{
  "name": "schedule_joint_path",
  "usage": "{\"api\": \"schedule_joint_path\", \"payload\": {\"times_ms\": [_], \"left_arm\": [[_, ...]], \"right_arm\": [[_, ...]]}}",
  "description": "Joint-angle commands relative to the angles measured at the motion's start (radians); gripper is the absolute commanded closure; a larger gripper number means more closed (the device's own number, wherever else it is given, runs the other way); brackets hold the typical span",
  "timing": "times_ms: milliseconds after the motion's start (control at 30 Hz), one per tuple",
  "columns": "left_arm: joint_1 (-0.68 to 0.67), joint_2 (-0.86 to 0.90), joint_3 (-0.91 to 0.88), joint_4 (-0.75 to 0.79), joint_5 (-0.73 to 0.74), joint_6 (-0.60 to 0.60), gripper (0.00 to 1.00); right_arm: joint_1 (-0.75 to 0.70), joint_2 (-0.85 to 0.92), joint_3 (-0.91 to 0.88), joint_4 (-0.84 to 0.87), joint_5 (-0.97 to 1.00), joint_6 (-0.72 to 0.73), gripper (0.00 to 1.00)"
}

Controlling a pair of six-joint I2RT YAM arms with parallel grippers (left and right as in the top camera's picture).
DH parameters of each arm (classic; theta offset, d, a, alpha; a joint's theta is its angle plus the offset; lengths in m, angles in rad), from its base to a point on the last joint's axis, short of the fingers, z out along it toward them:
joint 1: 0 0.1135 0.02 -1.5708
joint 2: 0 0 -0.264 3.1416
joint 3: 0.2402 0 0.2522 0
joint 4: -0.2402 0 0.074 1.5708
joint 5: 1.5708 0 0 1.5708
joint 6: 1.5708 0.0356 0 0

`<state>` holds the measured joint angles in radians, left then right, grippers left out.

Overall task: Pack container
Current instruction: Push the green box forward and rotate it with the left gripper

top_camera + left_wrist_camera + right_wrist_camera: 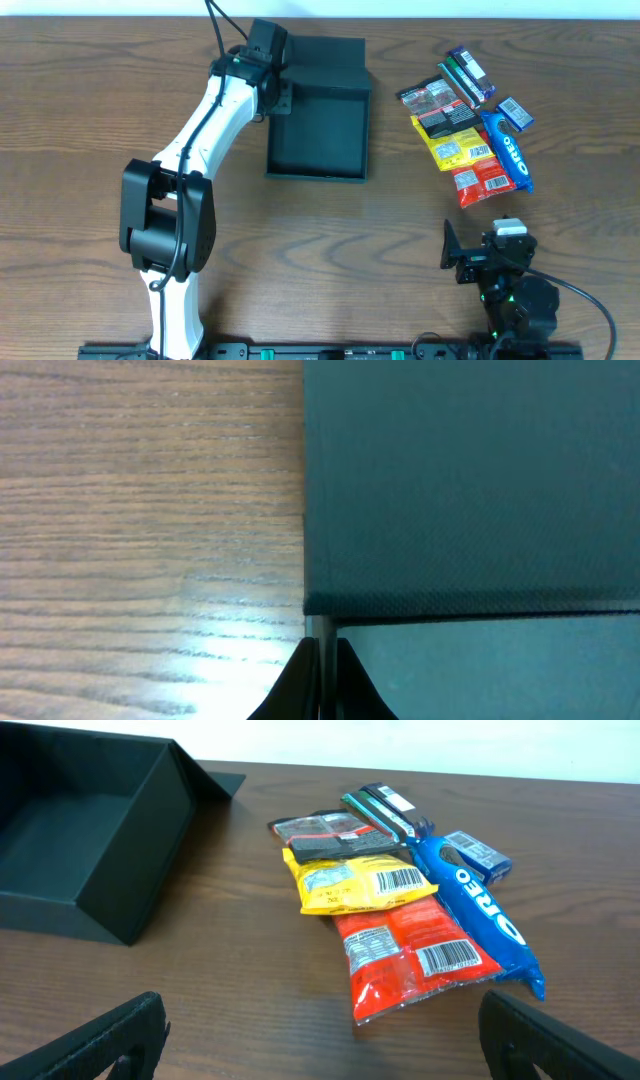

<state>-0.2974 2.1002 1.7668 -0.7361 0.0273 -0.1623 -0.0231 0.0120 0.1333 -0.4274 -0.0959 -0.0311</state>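
Container: the dark teal container [318, 125] is set open on the bench [90, 80], left of centre. Its lid [322, 52] is tilted back at the far side, and nothing is seen inside.
Left gripper: the left gripper [322, 652] is placed at the container's left wall, just by the hinge. The fingers are pressed almost together, and a thin pale strip, judged to be the wall's rim, is pinched between them.
Right gripper: the right gripper [320, 1045] is held low over the near side of the bench, with its fingers spread wide and nothing between them.
Snack packets: a loose pile of snack packets [470, 125] is laid well to the right of the container, apart from it.
Handling: the container is judged light, stiff and thin-walled. Little slip is expected from its matte surface. Being empty, it may be slid or tipped by a sideways pull.
Where to hold: a wall rim near a corner is judged best, where the board should be stiffest. The hinged lid should be avoided, since it would only swing.
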Motion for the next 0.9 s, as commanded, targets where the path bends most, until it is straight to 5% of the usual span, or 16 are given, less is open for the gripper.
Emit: {"api": "schedule_joint_path", "payload": {"times_ms": [0, 367, 400, 467, 567, 733, 867], "left_arm": [[0.01, 0.001, 0.044, -0.033, 0.062, -0.019, 0.94], [0.009, 0.045, 0.042, -0.114, 0.105, -0.021, 0.94], [0.009, 0.048, 0.042, -0.116, 0.104, -0.021, 0.78], [0.009, 0.054, 0.042, -0.124, 0.104, -0.021, 0.29], [0.009, 0.054, 0.042, -0.13, 0.104, -0.021, 0.09], [0.009, 0.052, 0.042, -0.158, 0.111, -0.021, 0.13], [0.009, 0.052, 0.042, -0.211, 0.131, -0.034, 0.44]], "right_arm": [[0.002, -0.006, -0.01, 0.001, 0.01, -0.011, 0.01], [0.002, -0.006, -0.01, 0.0, 0.01, -0.011, 0.01], [0.002, -0.006, -0.01, 0.0, 0.01, -0.011, 0.01], [0.002, -0.006, -0.01, 0.0, 0.01, -0.011, 0.01], [0.002, -0.006, -0.01, 0.0, 0.01, -0.011, 0.01], [0.002, -0.006, -0.01, 0.0, 0.01, -0.011, 0.01], [0.002, -0.006, -0.01, 0.0, 0.01, -0.011, 0.01]]}}
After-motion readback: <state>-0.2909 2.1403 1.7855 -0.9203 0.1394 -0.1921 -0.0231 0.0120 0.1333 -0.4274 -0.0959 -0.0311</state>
